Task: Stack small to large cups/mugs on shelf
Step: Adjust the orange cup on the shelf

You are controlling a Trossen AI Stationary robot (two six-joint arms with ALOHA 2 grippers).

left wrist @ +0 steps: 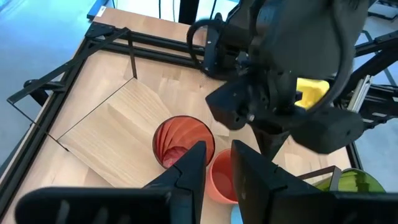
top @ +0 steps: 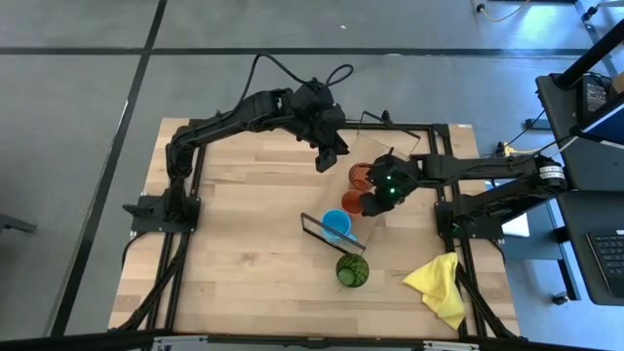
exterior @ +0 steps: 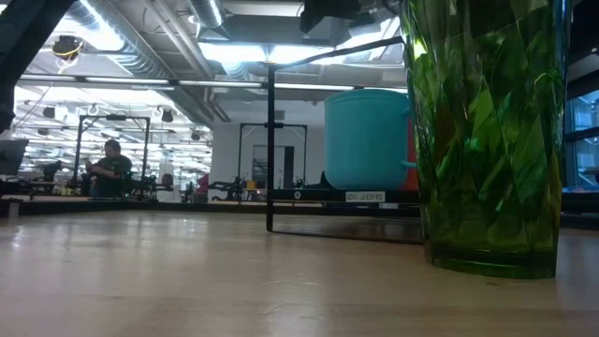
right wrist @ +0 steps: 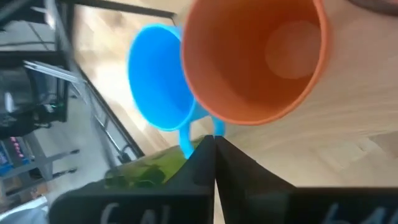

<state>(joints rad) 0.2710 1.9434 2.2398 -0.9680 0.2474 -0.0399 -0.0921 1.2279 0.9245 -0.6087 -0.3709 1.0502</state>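
Overhead, we saw three cups on the shelf [top: 390, 146]: the orange-red tumbler [top: 359, 175] farthest back, the small red-orange cup [top: 352, 202] next to it, and the light-blue mug [top: 336, 224] at the near end. The green tumbler [top: 352, 269] stood on the table [top: 244, 244] just off that near end, so we judged the task about three-quarters done, with the largest vessel left to place.

The right gripper [top: 373, 203] hung low beside the small red-orange cup; in its wrist view the fingertips [right wrist: 214, 149] met with no gap, closed on nothing that we could see. The left gripper [top: 327, 156] hovered over the shelf's far half, its fingers [left wrist: 193, 163] parted and empty above the orange-red tumbler [left wrist: 183, 142].

All four vessels stood upright. We saw nothing in the small red-orange cup [right wrist: 255, 59], the light-blue mug [right wrist: 158, 78] or the orange-red tumbler; the green tumbler [exterior: 491, 131] also looked empty through its faceted wall. The yellow cloth [top: 439, 288] lay well apart near the table's right edge.
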